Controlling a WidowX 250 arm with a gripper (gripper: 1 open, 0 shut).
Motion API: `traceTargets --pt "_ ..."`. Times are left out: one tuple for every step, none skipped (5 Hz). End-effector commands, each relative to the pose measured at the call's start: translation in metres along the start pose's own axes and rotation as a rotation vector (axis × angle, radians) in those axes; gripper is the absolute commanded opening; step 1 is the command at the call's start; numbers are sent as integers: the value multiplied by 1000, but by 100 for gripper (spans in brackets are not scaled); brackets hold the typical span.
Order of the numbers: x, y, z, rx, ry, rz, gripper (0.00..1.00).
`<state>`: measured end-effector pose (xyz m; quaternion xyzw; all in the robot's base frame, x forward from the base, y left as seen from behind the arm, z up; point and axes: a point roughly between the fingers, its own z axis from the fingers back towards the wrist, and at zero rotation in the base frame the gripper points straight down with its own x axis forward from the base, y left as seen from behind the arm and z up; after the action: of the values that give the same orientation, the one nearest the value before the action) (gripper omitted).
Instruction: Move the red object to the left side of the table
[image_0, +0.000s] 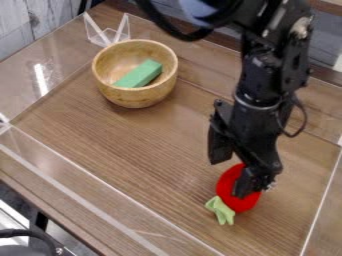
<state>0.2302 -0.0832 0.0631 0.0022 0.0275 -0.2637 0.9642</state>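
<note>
The red object (241, 192), a small red toy strawberry with a light green stem (221, 209), lies on the wood-grain table (120, 150) near its front right. My black gripper (241, 166) points straight down directly over it, jaws open, one finger (218, 148) to the strawberry's left and the other (265, 176) over its right side. The fingertips reach down around the top of the fruit, partly hiding it. Nothing is gripped.
A wooden bowl (135, 88) holding a green block (138, 74) stands at the back left. Low clear acrylic walls (54, 165) border the tabletop. The arm (274, 60) rises to the upper right.
</note>
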Motion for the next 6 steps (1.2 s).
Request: traceTargets --pt "-6 1 18 20 -57 -15 100" --pt "-4 -4 21 30 -57 -45 100" --pt "-1 -8 25 38 -62 -67 100" --pt "-1 2 13 32 -56 -96 100" --pt "-1 14 2 27 -49 -121 100" --pt "8 14 -9 20 -47 -109 100"
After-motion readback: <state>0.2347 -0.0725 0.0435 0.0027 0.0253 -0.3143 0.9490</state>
